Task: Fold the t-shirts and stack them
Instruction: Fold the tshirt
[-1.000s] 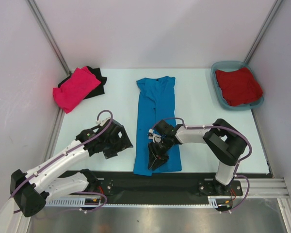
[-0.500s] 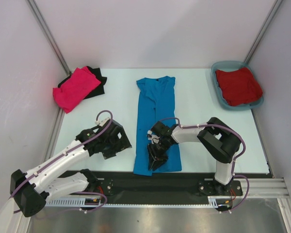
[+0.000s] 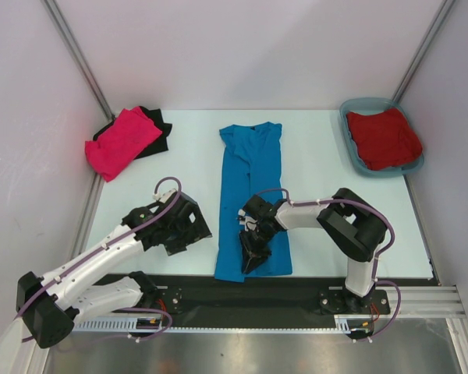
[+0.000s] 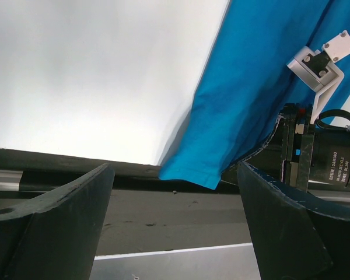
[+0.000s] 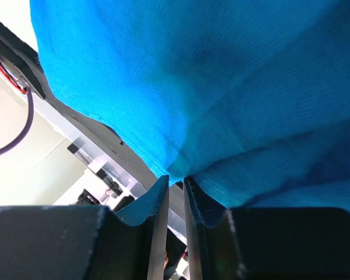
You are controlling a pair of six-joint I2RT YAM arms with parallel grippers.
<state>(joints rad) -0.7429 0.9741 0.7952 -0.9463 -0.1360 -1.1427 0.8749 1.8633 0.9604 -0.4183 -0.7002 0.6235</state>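
Pinching the near hem of the blue t-shirt (image 3: pixel 251 187), which lay flat mid-table, the right gripper (image 3: pixel 252 255) had its jaws nearly closed on a pucker of cloth. The bite looked shallow; I'd seat deeper, then lift toward the collar. The left gripper (image 3: pixel 181 232) hung wide open and empty beside the hem. Count: one blue, one pink t-shirt (image 3: pixel 122 142) on one black t-shirt (image 3: pixel 160 139), one red t-shirt (image 3: pixel 384 138) in one teal tub (image 3: pixel 348 125).

Twin arms: white links, black joints.
Left arm (image 3: pixel 93 261) and right arm (image 3: pixel 308 214) match: white tube links, chunky black joint housings, a purple cable (image 3: pixel 168 187) looping along each. Left gripper (image 4: pixel 175 169) and right gripper (image 5: pixel 175 184) have matte black wedge fingers; the right's taper to thin flat tips. Right arm's wrist motor (image 4: pixel 332 157) is black with white DAMIAO lettering and blue marks; beside it is a white bracket (image 4: pixel 319 61) with two dark screws.
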